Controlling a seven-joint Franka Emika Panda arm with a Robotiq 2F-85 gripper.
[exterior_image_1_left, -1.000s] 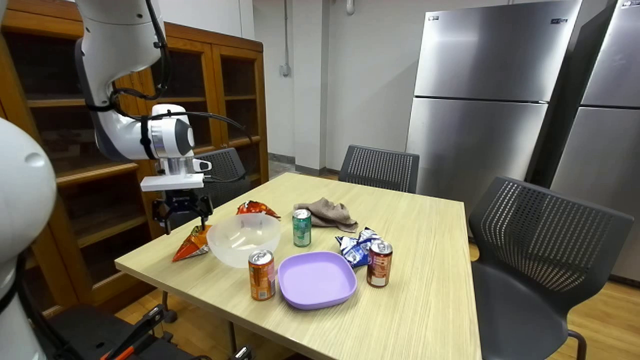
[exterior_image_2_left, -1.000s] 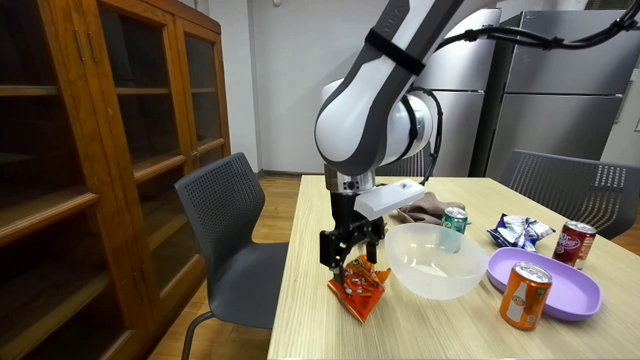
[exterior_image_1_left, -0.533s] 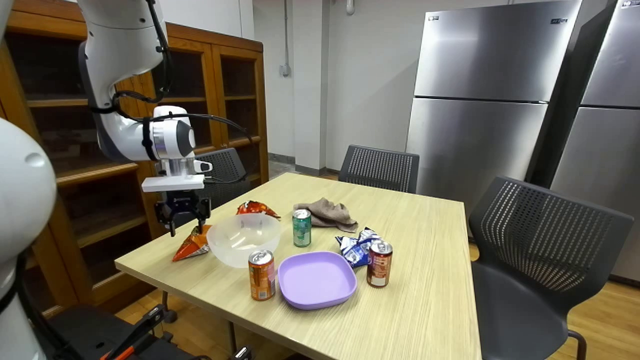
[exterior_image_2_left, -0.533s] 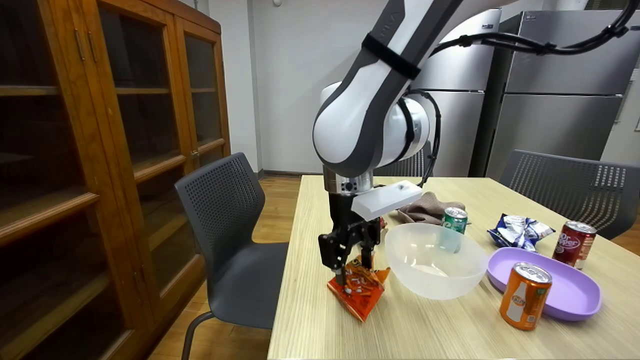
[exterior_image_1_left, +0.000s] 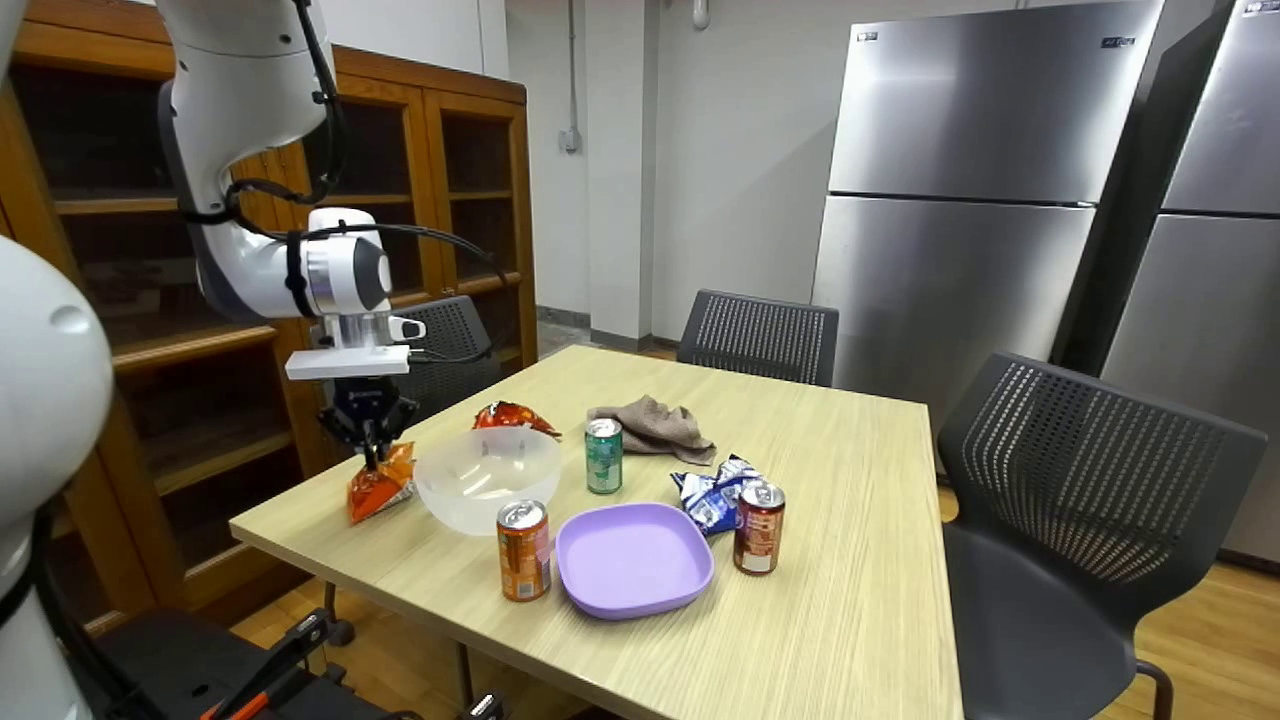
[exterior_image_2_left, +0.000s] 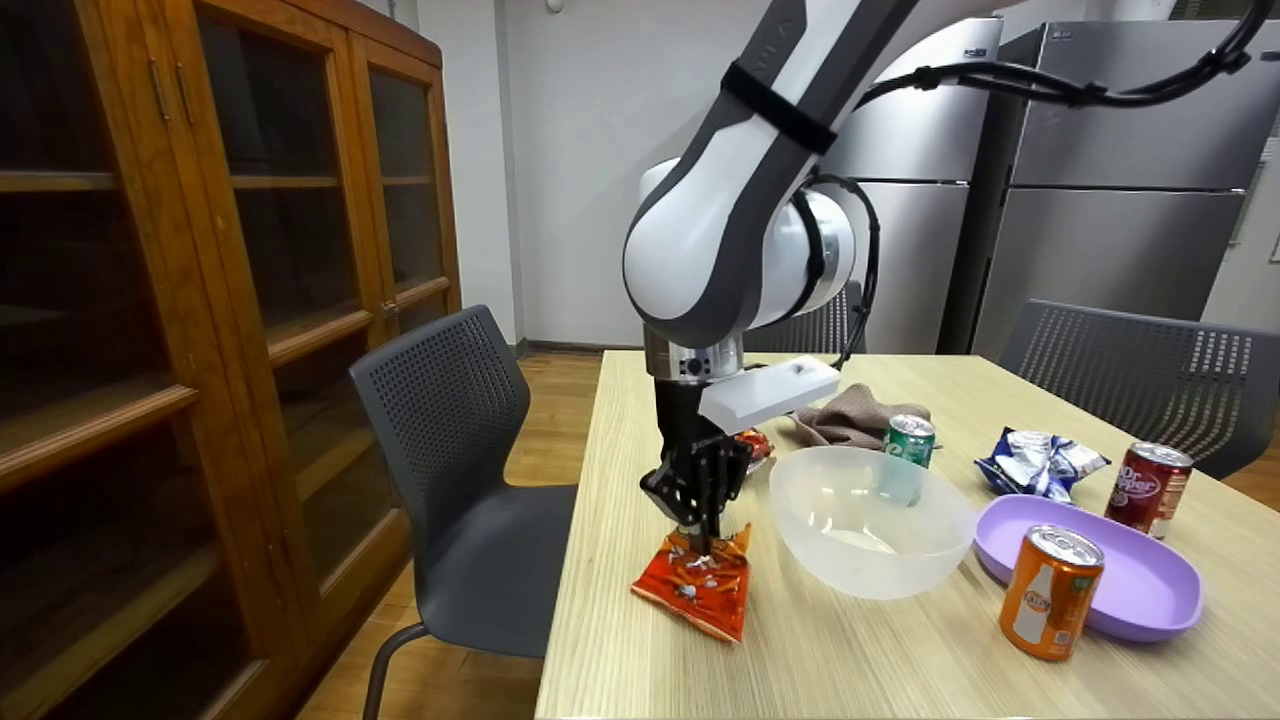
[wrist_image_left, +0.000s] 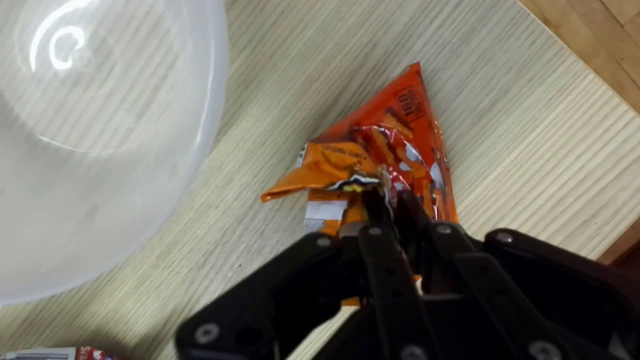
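the grab looks made, i'd say, but nothing is lifted yet: the crinkled orange snack bag (wrist_image_left: 405, 132) rests on the bench (wrist_image_left: 530, 135), near the middle of the wrist view. it lies right under the end effector (wrist_image_left: 392, 204), which pinches its upper fold at lower centre; a translucent bowl (wrist_image_left: 212, 75) stands apart at upper left.

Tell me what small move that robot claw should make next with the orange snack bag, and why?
Probably a slow lift straight up. The gripper is closed on a fold of the orange snack bag, which rests on the table, and the cloudy bowl stands close beside it, so rising before any sideways move seems safer.
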